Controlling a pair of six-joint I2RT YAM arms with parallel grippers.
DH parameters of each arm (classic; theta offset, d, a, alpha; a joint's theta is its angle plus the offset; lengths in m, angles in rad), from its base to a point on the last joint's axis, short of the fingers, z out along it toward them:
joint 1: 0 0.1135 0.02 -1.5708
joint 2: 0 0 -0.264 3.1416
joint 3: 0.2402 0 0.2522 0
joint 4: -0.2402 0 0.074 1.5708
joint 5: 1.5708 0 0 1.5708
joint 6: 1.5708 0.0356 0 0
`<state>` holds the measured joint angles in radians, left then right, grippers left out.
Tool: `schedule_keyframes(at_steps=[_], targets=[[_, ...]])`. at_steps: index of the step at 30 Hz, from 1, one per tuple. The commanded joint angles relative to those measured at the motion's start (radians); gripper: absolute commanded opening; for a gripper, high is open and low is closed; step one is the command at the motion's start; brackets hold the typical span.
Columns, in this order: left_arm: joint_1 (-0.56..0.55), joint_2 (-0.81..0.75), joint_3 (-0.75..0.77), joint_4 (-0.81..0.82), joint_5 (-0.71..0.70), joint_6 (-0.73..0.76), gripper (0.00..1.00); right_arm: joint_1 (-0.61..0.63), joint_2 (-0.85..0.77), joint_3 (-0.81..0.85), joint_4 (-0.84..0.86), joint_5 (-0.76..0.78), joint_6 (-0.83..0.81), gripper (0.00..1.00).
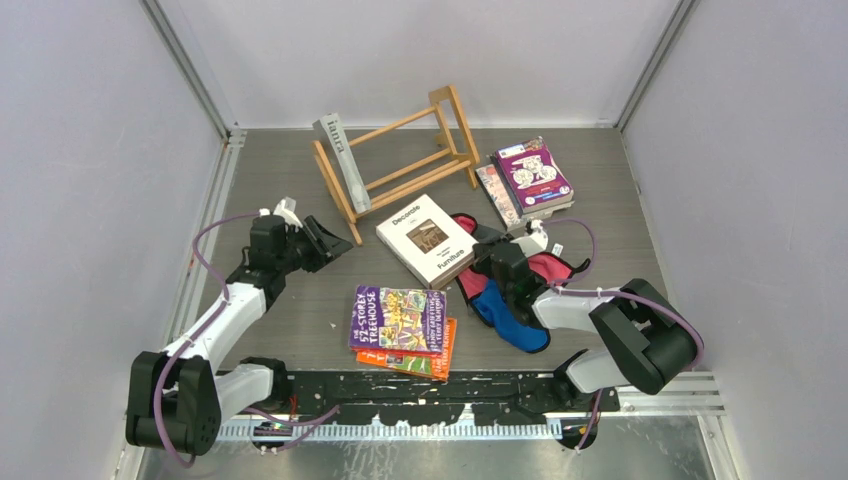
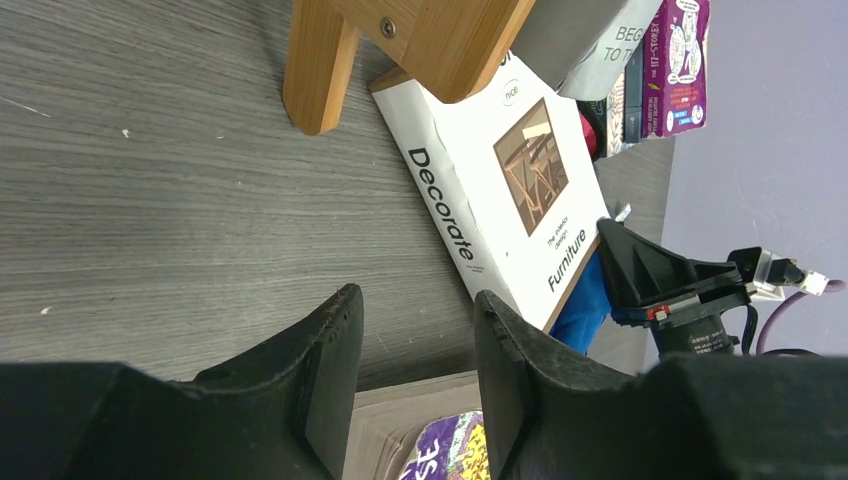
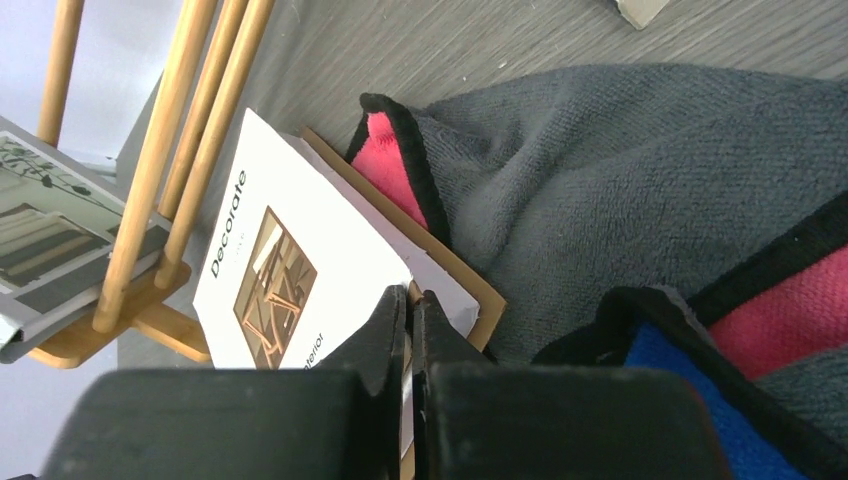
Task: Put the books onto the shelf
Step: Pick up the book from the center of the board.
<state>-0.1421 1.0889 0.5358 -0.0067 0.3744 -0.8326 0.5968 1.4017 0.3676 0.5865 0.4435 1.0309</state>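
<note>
Pinching the Decorate book (image 3: 285, 245) by its cover corner, right jaws.

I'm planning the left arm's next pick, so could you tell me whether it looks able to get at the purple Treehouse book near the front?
Probably yes: the left gripper hangs open, empty, near the purple Treehouse book, only bare table lies between, and nothing sits on top of it.

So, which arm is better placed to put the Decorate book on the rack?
Right. The right gripper is shut on the Decorate book beside the rack; the left gripper hangs open, holding nothing.
</note>
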Motion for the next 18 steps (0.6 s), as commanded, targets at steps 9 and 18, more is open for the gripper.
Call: schedule_keyframes(at_steps=[9,18], targets=[[-0.004,-0.068,-0.004,0.011,-0.010,0.009,0.46,-0.008,-0.161,-0.043,-0.039,0.006,-0.011,0.01],[-0.016,-0.126,-0.010,0.009,0.030,-0.015,0.47,-0.009,-0.386,-0.025,-0.228,0.018,-0.011,0.01]])
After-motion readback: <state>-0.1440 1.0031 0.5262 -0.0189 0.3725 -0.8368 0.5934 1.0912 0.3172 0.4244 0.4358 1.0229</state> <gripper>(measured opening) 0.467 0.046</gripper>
